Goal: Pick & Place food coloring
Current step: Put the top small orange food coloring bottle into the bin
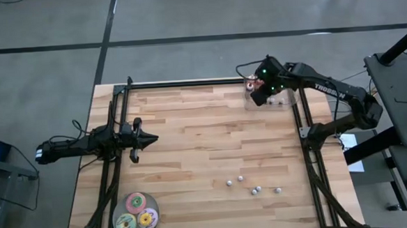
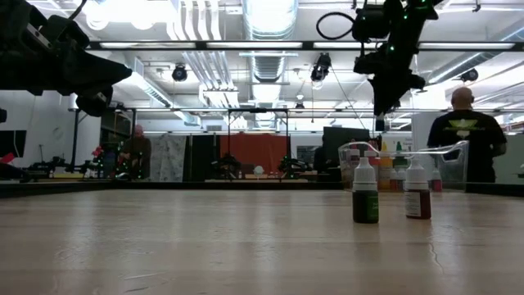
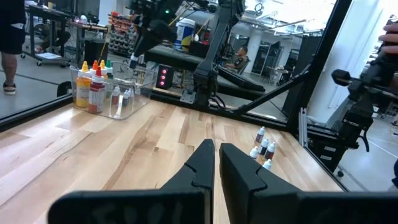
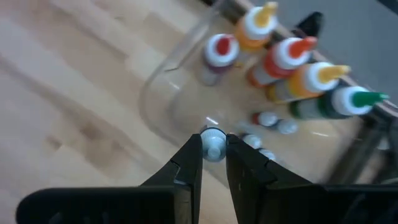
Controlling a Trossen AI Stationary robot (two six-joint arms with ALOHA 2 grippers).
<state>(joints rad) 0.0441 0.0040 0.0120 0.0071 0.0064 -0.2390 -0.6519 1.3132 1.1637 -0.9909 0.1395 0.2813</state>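
Right claw (image 4: 214, 151): positioned over the clear plastic bin (image 1: 276, 102) at the far right corner of the wooden worktop (image 1: 192, 156). Its fingers are narrowed onto a small food coloring bottle (image 4: 213, 144), gripped at the pale cap; the bottle hangs directly between the fingertips, above the bin's near wall. In the low view the right claw hangs well above the bin's rim.

Contents of the bin, beyond and below the right claw: taller squeeze bottles (image 4: 292, 62) with orange, red, yellow and green tips stand in a row along the far wall, and several tiny pale-capped bottles (image 4: 268, 120) lie on the bin floor just past the held bottle.

Remaining food coloring: five small bottles (image 1: 252, 185) stand loose on the worktop, well apart from the right claw, toward the near edge. In the low view two of them stand upright, one dark green (image 2: 365, 195) and one dark red (image 2: 417, 193).

Left claw (image 3: 215, 149): idle, raised over the left side of the worktop, fingers nearly closed with only a thin gap and nothing between them. Three flat round discs (image 1: 137, 213), pink, green and yellow, sit in a cluster near the front left corner, well short of the left claw.

People are visible in the room beyond the worktop.
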